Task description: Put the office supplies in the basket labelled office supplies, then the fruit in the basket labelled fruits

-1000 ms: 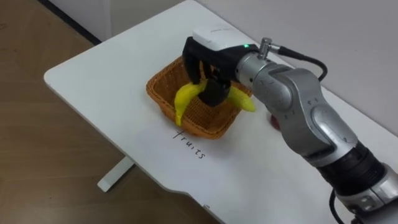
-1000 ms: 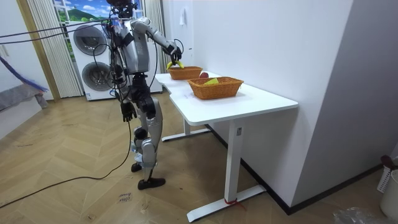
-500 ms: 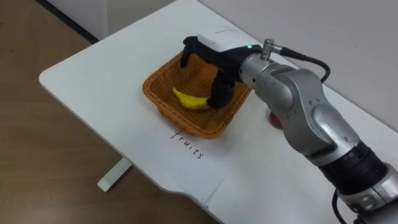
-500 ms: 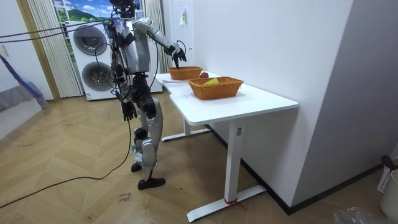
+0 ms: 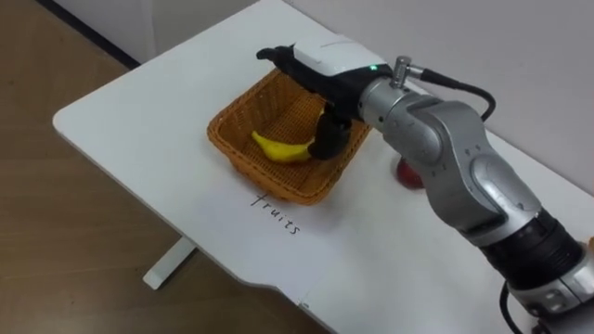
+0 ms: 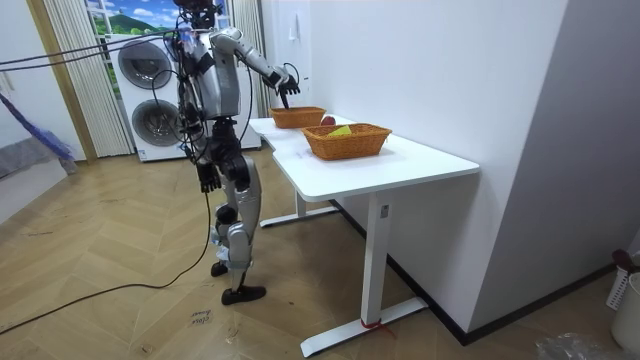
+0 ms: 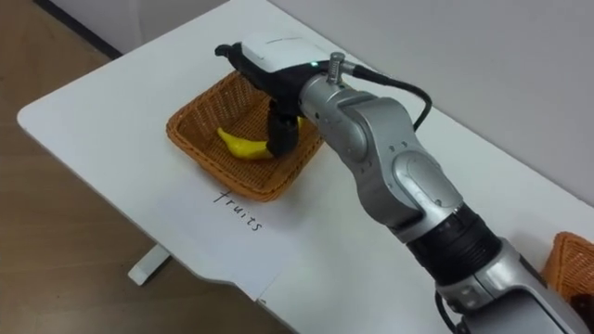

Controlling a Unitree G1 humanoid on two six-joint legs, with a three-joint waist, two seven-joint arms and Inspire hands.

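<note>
left eye view: your right hand (image 5: 320,70) hovers over the brown woven wicker basket (image 5: 249,173) on the white table (image 5: 130,102), fingers spread and gripping nothing. lift straight up from here, so the thumb clears both the fruit and the rim. the curved yellow banana (image 5: 281,148) lies on the basket floor below the straight fingers, its right end just beside the down-pointing thumb; contact there i cannot tell. your left hand (image 6: 205,180) hangs by the hip.

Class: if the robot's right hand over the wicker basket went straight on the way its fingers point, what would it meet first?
Probably nothing close by: the right hand points its fingers nearly level, out over the basket's rim. Depth is unclear.
</note>
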